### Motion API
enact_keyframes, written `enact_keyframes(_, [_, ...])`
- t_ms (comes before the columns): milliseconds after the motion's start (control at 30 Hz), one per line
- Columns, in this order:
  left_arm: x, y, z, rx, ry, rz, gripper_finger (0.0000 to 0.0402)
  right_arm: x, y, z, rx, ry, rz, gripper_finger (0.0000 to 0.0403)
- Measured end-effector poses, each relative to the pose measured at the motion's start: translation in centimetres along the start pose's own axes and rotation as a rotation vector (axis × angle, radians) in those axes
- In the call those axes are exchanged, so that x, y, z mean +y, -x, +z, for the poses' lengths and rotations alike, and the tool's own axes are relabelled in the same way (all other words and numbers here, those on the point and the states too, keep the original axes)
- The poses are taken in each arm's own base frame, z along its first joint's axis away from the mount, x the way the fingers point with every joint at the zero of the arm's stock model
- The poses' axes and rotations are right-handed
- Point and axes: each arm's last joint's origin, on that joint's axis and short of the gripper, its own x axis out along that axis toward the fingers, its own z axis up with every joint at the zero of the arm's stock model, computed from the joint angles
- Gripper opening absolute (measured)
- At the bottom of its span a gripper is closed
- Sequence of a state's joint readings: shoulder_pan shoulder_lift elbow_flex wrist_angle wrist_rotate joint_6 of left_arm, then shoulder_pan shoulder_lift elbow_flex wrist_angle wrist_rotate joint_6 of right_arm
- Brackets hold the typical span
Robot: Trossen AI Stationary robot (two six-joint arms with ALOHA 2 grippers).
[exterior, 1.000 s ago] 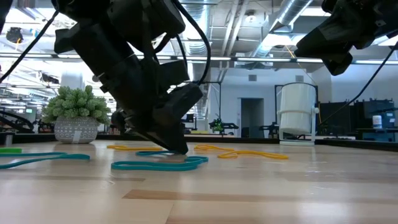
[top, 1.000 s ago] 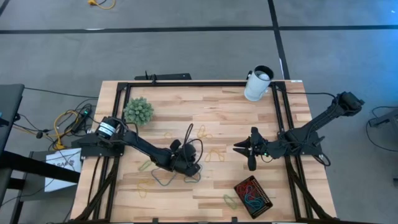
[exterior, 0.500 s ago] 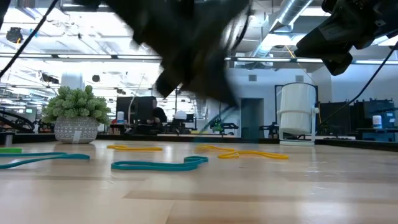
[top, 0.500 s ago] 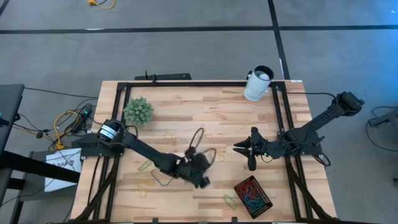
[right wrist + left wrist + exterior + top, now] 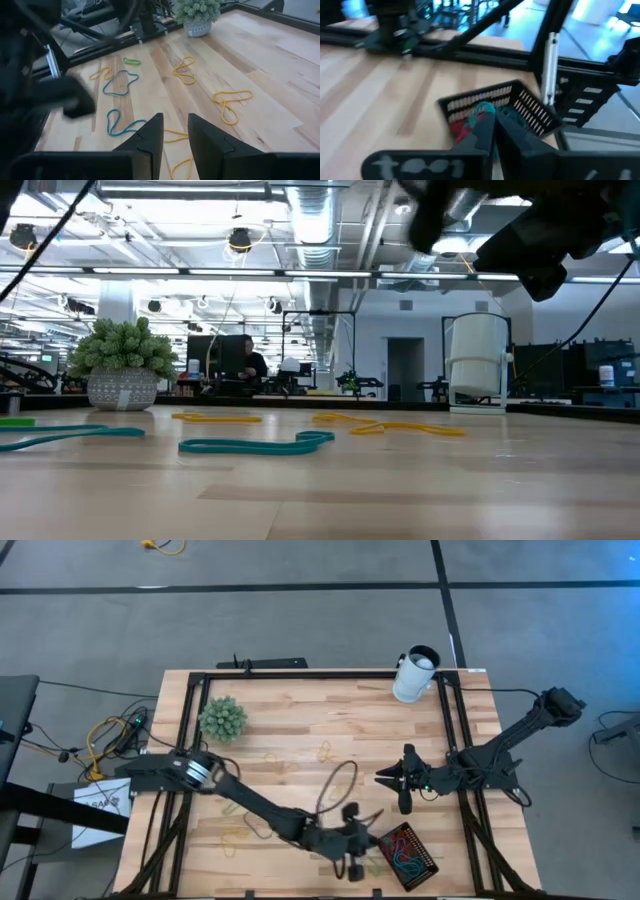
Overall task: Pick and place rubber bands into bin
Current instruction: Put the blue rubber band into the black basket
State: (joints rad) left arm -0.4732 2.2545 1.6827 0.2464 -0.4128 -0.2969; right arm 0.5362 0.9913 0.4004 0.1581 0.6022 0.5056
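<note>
Your left claw (image 5: 352,862) moves well above the front of the table (image 5: 300,710), its fingers (image 5: 482,131) pressed together with no gap. A band is pinched between them. The bin (image 5: 407,855) lies just beside that claw, on the side toward your right arm; seen past the left claw's tips, its ribbed wall (image 5: 480,98) faces you and red and teal bands (image 5: 475,116) lie inside. Your right claw (image 5: 403,787) hangs above the bin's far side, well apart from it, fingers (image 5: 150,135) slightly parted and holding nothing. Ahead of it, loose rubber bands (image 5: 227,104) are scattered on the wood: a blue loop (image 5: 120,82), a teal one (image 5: 117,125), and yellow ones, one of them nearest the fingertips. Beyond them stand a potted plant (image 5: 222,719) and a white cup (image 5: 415,673).
</note>
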Motion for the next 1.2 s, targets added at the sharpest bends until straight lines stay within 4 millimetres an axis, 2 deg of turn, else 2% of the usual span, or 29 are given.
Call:
enact_keyframes(133, [-1.5, -2.5, 0.9, -0.055, -0.042, -0.061, 0.0, 0.0, 0.0, 0.0, 0.0, 0.0, 0.0, 0.0083])
enact_keyframes(267, [-2.3, -4.1, 2.0, -0.078, -0.084, -0.09, 0.0, 0.0, 0.0, 0.0, 0.0, 0.0, 0.0, 0.0083])
enact_keyframes(333, [-2.2, -5.0, 1.4, -0.07, -0.072, -0.088, 0.0, 0.0, 0.0, 0.0, 0.0, 0.0, 0.0, 0.0083])
enact_keyframes(500, [-1.8, -7.3, -1.7, -0.007, -0.032, -0.105, 0.0, 0.0, 0.0, 0.0, 0.0, 0.0, 0.0, 0.0083])
enact_keyframes(933, [-1.2, -7.8, -2.0, -0.005, -0.038, -0.098, 0.0, 0.0, 0.0, 0.0, -0.001, 0.0, -0.003, 0.0083])
enact_keyframes(1200, [-0.9, -7.8, 0.1, -0.183, -0.065, -0.174, 0.0, 0.0, 0.0, 0.0, -0.001, -0.001, -0.003, 0.0083])
